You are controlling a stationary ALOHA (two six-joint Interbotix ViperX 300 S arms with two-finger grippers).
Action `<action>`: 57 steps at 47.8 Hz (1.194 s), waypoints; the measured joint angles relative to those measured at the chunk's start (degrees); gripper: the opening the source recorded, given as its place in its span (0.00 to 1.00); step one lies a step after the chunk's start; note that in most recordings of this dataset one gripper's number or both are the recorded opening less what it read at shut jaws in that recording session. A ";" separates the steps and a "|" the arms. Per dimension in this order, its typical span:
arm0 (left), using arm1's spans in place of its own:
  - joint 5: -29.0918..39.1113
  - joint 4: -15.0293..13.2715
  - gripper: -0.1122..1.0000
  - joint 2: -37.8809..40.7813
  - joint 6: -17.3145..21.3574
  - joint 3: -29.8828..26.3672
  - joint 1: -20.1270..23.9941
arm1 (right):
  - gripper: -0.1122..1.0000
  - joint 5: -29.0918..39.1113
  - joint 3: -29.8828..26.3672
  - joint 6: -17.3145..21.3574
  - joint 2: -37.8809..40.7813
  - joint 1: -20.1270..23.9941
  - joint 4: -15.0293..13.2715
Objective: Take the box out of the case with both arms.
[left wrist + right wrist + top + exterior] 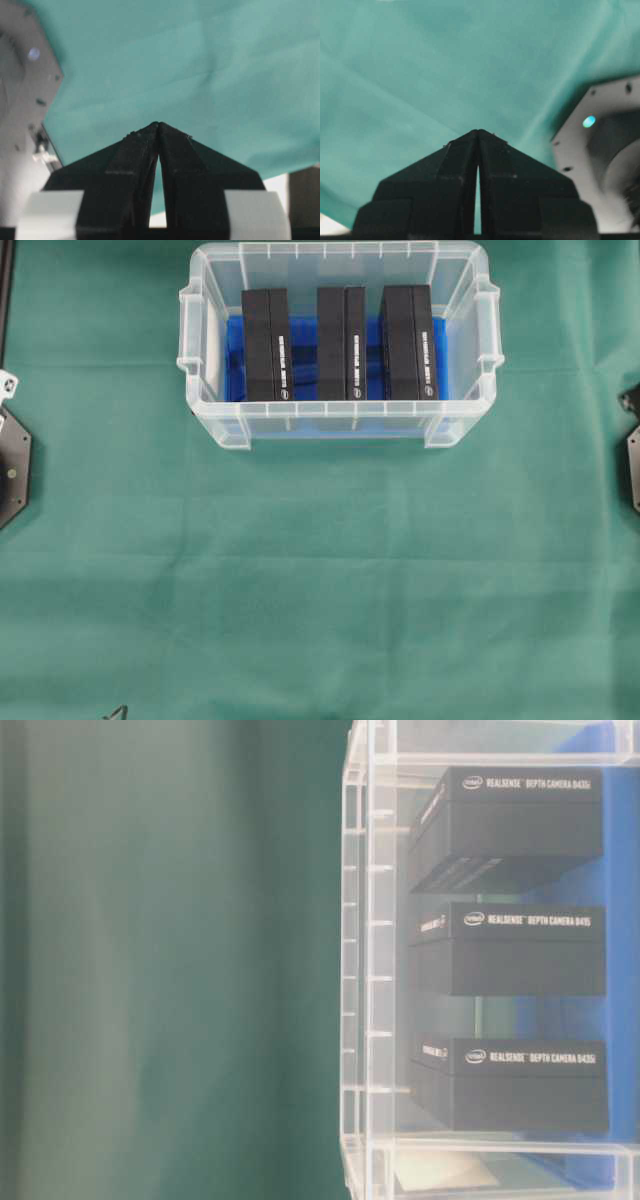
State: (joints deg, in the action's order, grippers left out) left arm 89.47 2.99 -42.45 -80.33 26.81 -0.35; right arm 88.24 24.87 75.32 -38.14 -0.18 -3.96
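The clear plastic case (210,390) with a blue floor sits at the top middle of the green cloth. Three black boxes stand on edge inside it: a left box (265,345), a middle box (341,343) and a right box (407,342). The table-level view shows the case wall (360,980) and the boxes' white printed labels (527,920). My left gripper (158,123) is shut with nothing in it, over bare cloth. My right gripper (478,131) is shut too, empty, over cloth. Neither gripper shows in the overhead view; both are far from the case.
The left arm's black base plate (12,465) sits at the left edge and the right arm's base (633,455) at the right edge. The grey base plates also show beside the grippers (20,100) (605,150). Green cloth (320,580) covers the table.
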 measured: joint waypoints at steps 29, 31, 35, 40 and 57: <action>2.20 0.35 0.10 0.53 -2.46 0.00 1.41 | 0.11 0.00 0.00 10.37 2.11 -2.55 -4.83; 2.11 0.53 0.10 0.53 -0.44 0.00 3.16 | 0.11 0.00 0.00 9.32 2.11 -4.39 -5.54; 1.76 0.70 0.10 0.53 3.16 0.00 7.21 | 0.10 -0.18 0.00 5.54 2.20 -9.05 -6.06; 0.79 0.79 0.10 0.88 8.17 0.00 12.92 | 0.11 -0.79 0.00 0.09 2.81 -14.33 -6.15; -0.97 0.79 0.10 1.67 18.98 0.00 22.94 | 0.11 -4.66 -0.44 -9.32 5.80 -23.29 -5.89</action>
State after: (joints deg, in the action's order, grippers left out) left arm 88.51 3.78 -40.78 -61.35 26.81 22.59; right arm 83.58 24.43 66.01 -32.34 -23.47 -9.84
